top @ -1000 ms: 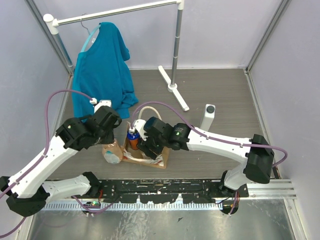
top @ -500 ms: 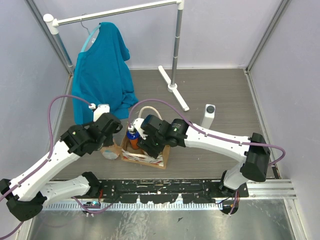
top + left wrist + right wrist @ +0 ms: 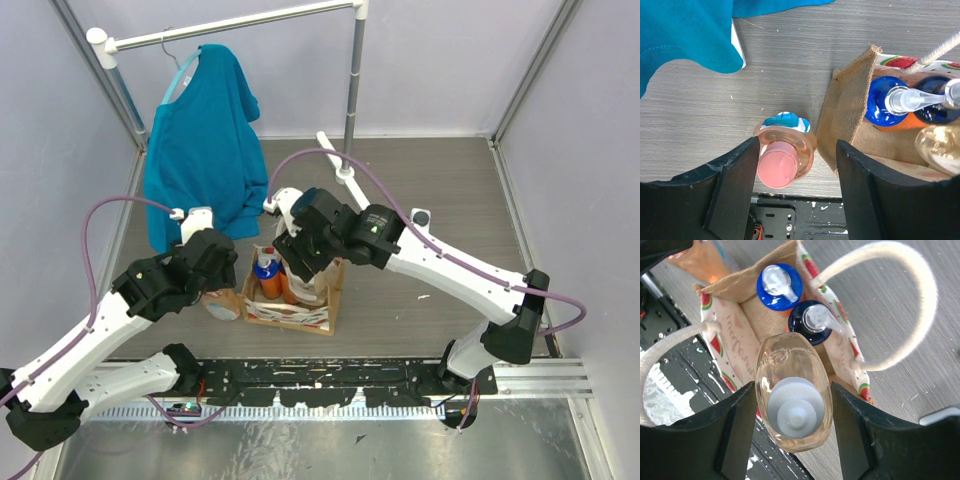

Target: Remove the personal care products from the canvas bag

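Observation:
The canvas bag (image 3: 318, 312) stands on the table near the front edge. It also shows in the left wrist view (image 3: 845, 112) and the right wrist view (image 3: 742, 322). My right gripper (image 3: 302, 262) (image 3: 793, 415) is shut on a pale amber bottle (image 3: 792, 375) with a white cap, held above the bag. Two orange bottles with blue caps (image 3: 267, 273) (image 3: 886, 100) (image 3: 780, 286) stand inside the bag. My left gripper (image 3: 218, 268) (image 3: 796, 172) is open above a pink bottle (image 3: 223, 305) (image 3: 785, 155) standing on the table just left of the bag.
A whitish bottle with a dark cap (image 3: 415, 232) stands on the table to the right. A teal shirt (image 3: 205, 150) (image 3: 685, 35) hangs from a white rack (image 3: 352, 100) at the back. A black rail (image 3: 330, 385) runs along the front edge.
My right gripper has risen out of the bag with the amber bottle. My left gripper has opened wider above the pink bottle, which stays beside the bag.

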`<state>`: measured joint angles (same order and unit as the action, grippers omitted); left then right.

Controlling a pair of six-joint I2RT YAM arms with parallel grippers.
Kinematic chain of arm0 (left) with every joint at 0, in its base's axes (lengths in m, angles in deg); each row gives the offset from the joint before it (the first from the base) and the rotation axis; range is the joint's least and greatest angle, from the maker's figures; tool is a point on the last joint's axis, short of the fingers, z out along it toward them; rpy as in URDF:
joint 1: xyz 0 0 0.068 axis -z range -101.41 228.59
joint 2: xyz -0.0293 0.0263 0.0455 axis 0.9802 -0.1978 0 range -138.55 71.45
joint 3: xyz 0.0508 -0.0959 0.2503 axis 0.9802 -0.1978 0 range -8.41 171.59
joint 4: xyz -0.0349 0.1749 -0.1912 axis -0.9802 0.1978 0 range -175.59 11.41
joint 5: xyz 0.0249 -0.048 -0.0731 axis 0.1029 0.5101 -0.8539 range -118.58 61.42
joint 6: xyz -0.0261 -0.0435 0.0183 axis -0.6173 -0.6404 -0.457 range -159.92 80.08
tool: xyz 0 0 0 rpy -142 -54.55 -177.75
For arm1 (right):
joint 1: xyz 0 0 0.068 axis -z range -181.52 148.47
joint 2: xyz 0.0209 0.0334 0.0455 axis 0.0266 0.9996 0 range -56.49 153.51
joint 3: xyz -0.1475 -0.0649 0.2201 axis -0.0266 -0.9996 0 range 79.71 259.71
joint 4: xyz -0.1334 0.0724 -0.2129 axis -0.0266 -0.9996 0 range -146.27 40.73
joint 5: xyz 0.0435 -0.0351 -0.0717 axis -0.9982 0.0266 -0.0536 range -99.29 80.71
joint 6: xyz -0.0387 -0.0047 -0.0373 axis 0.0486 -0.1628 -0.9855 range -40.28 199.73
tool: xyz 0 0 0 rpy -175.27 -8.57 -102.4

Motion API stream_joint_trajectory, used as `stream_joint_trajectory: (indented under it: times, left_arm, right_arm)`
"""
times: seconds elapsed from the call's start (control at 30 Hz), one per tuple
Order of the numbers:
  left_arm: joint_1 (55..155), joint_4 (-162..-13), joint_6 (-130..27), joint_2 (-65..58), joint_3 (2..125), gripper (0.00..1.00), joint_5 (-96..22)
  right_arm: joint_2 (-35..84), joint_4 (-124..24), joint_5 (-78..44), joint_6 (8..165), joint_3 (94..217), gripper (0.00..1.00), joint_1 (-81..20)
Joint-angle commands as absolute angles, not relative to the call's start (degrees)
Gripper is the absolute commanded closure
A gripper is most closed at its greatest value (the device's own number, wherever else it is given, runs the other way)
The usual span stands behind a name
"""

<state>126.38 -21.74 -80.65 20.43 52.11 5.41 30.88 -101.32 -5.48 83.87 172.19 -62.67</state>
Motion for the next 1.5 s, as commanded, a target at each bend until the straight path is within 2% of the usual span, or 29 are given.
stream_joint_trajectory:
  times: [0.0,0.23,0.27,0.3,0.33,0.6,0.87,1.1,1.47]
  left_arm:
    - [126.5,-22.9,-81.1,21.3,51.9,0.30,6.8]
    - [126.6,-18.7,-82.2,22.7,55.4,0.21,6.8]
    - [126.6,-18.5,-82.0,22.9,55.9,0.17,6.6]
    - [126.5,-18.5,-81.7,23.2,56.5,0.05,6.3]
    - [126.5,-18.4,-81.6,23.6,56.9,0.01,6.2]
    - [126.6,-18.6,-80.0,25.1,65.8,0.02,5.5]
    - [127.0,-25.6,-73.6,11.4,74.5,0.02,-7.8]
    - [130.1,-33.7,-71.4,5.2,69.6,0.01,-10.1]
    - [131.2,-39.8,-71.7,1.6,59.1,0.01,-7.1]
  right_arm:
    - [28.3,-98.3,-1.7,87.9,180.0,0.99,-58.8]
    - [26.4,-101.8,0.4,94.1,189.1,0.99,-51.3]
    - [26.3,-102.3,1.6,94.3,190.0,0.99,-50.7]
    - [26.2,-102.8,2.4,94.4,190.8,0.99,-50.1]
    - [26.1,-103.2,2.7,94.5,191.4,0.99,-49.3]
    - [23.7,-101.7,13.4,97.7,185.2,0.99,-44.8]
    - [21.6,-91.1,14.2,97.9,165.6,0.99,-38.9]
    - [20.7,-81.8,12.4,99.7,151.2,0.99,-36.1]
    - [22.6,-78.4,13.6,100.2,145.8,0.99,-35.1]
